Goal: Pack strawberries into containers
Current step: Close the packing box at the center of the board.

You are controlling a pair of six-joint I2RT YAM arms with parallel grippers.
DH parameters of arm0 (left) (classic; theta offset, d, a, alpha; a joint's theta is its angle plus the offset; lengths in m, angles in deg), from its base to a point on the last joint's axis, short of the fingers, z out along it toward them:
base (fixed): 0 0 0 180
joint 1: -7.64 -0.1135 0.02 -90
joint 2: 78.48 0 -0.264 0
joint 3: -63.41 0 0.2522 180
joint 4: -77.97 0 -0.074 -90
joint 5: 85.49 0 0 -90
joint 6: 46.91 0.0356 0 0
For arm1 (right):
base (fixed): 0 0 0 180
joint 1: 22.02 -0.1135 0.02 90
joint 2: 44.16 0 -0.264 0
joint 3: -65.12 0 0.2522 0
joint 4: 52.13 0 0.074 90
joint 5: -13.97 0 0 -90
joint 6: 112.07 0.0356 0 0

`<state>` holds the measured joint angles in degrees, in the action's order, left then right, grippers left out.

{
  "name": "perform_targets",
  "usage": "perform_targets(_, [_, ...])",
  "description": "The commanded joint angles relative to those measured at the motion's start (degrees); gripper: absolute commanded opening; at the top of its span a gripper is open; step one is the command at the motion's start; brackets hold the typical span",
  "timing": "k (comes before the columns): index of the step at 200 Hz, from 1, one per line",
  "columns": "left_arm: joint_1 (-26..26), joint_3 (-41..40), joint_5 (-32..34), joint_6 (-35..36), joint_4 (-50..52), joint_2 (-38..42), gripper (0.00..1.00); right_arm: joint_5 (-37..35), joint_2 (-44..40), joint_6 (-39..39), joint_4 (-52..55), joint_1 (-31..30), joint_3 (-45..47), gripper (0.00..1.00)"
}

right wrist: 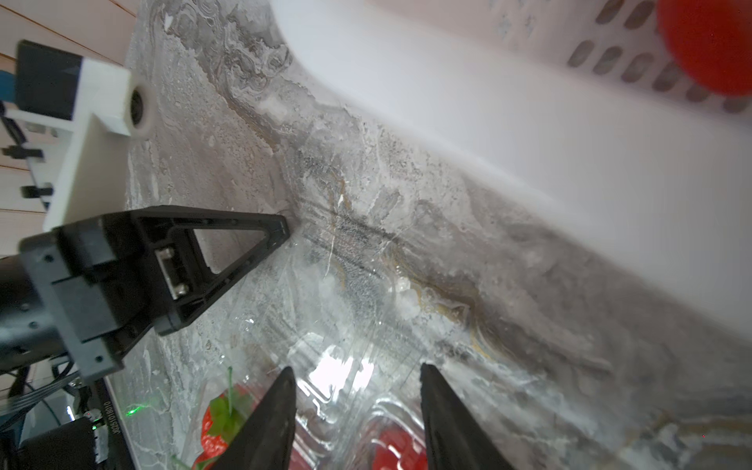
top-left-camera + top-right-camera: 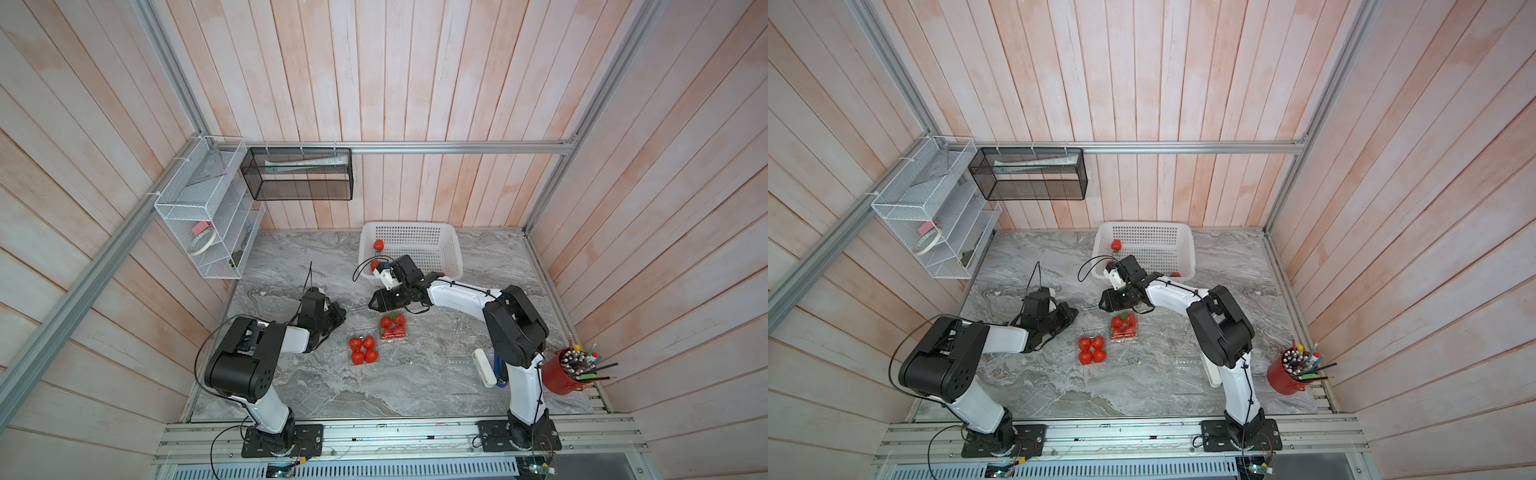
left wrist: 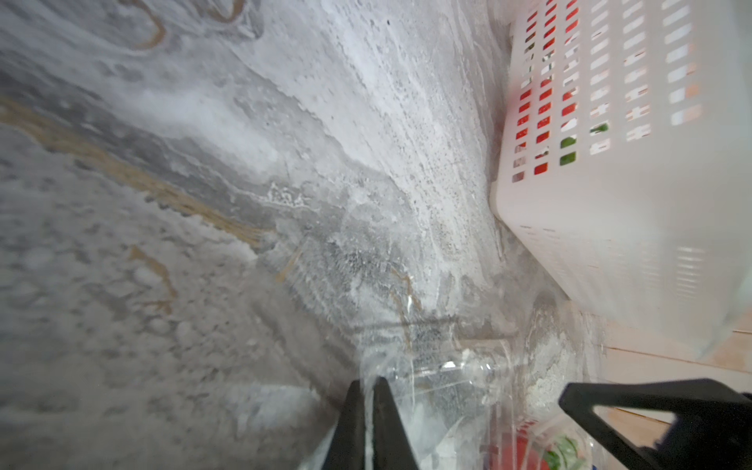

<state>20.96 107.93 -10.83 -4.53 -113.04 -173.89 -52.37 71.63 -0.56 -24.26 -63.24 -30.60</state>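
Left wrist view alone shows left hand (image 3: 367, 384) pinching the edge of a clear container (image 3: 439, 378); right wrist view: right hand (image 1: 356, 367) with fingers apart above strawberries (image 1: 211, 441).

Red strawberries (image 2: 369, 343) — in clear containers (image 2: 395, 340)

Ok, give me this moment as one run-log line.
left gripper: fingers shut on clear lid | right gripper: open over four-strawberry container | basket: strawberries inside | next: likely close lid
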Motion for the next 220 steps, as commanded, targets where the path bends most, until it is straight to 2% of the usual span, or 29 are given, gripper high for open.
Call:
perform_targets(1, [0.24,-1.11,2.75,1.02,1.37,3.35,0.06,2.14,-4.55,1.48,-3.05,-0.3,2.57,0.51])
perform_targets(70, [0.29,-4.59,12.24,4.34,9.41,15.51,0.06,4.21,-10.88,2.45,-3.3,-1.32,8.07,0.52])
perform_targets(109, [0.26,-6.58,16.35,5.08,12.06,18.76,0.06,7.59,-12.04,3.38,-3.31,-3.35,9.53,0.49])
perform_targets(142, [0.3,-7.52,17.93,4.99,12.73,19.02,0.07,9.92,-9.6,1.22,-1.36,-7.55,7.74,0.38])
perform_targets(178, [0.3,-8.33,19.65,4.46,14.3,21.3,0.06,11.33,-3.54,1.77,-1.51,-9.97,3.64,0.32])
perform_targets(220, [0.26,-9.35,23.9,3.81,18.13,27.0,0.07,11.78,-1.56,0.85,0.16,-11.09,2.5,0.31])
